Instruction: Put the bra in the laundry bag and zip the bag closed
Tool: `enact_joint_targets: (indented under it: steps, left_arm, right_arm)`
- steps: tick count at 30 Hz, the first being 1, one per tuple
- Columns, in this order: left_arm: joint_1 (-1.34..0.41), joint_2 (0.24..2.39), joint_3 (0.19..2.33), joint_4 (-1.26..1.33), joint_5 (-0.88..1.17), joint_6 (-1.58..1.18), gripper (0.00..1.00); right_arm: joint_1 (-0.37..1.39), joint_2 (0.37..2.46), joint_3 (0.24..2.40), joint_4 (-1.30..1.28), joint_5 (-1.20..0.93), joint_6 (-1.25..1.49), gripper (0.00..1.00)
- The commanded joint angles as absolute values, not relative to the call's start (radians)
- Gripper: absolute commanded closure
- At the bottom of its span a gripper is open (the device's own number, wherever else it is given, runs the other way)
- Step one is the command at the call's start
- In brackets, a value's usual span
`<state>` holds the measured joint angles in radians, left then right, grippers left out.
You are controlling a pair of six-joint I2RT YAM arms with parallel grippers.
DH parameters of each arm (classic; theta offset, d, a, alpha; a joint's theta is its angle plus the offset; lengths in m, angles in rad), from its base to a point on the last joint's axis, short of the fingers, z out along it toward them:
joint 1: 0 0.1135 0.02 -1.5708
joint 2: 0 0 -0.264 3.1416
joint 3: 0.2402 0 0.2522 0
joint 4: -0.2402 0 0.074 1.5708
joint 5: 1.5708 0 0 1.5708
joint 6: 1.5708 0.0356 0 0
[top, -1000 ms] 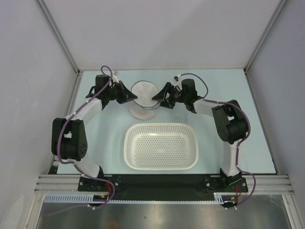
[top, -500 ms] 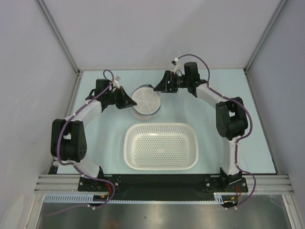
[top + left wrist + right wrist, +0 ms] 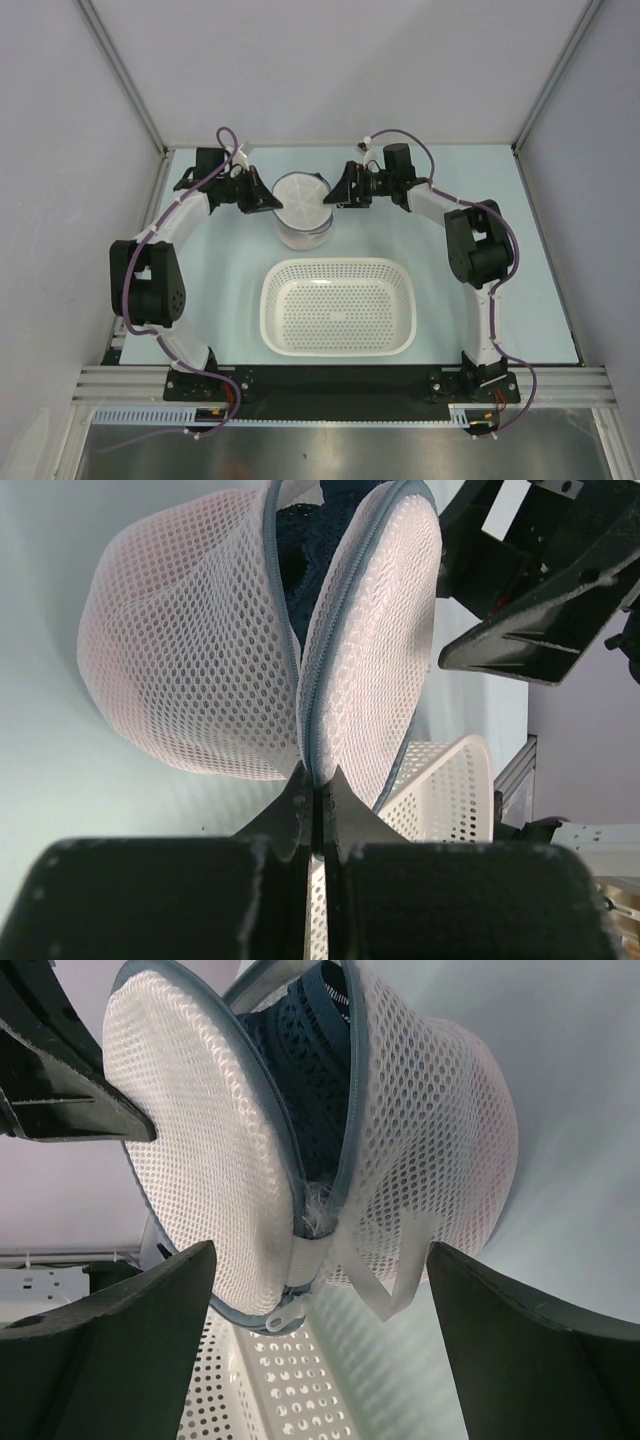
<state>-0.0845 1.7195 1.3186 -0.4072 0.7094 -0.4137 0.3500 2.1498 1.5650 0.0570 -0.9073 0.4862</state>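
Note:
The white mesh laundry bag (image 3: 301, 210) stands at the back middle of the table. Its round flap lid (image 3: 375, 630) is partly open, and the dark blue bra (image 3: 305, 1070) shows inside through the gap. My left gripper (image 3: 315, 780) is shut on the bag's zip rim (image 3: 308, 695) at its left side. My right gripper (image 3: 320, 1270) is open on the bag's right side, its jaws wide on either side of the white zip pull (image 3: 285, 1317) and a white fabric loop (image 3: 395, 1270), touching neither.
A white perforated plastic basket (image 3: 338, 306) sits in front of the bag, near the table's middle. It also shows below the bag in both wrist views (image 3: 290, 1390). Grey walls enclose the back and sides.
My right gripper swung to the bag's back side, then came back to its right side. My left gripper stayed at the bag's left rim. The bag shifted slightly.

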Motion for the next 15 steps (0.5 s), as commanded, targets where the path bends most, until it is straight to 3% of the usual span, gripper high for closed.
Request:
enact_joint_targets:
  steps: [1, 8, 15]
  left_arm:
    - [-0.08, 1.694, 1.328, -0.408, 0.764, -0.38, 1.0]
    - [-0.08, 1.687, 1.325, -0.407, 0.753, -0.379, 1.0]
    - [-0.08, 1.698, 1.335, -0.382, 0.781, -0.4, 1.0]
  right_arm:
    - [0.36, 2.128, 1.591, 0.143, -0.913, 0.545, 0.14]
    - [0.362, 2.082, 1.468, 0.207, -0.897, 0.584, 0.33]
    - [0.379, 2.036, 1.378, 0.287, -0.897, 0.623, 0.41]
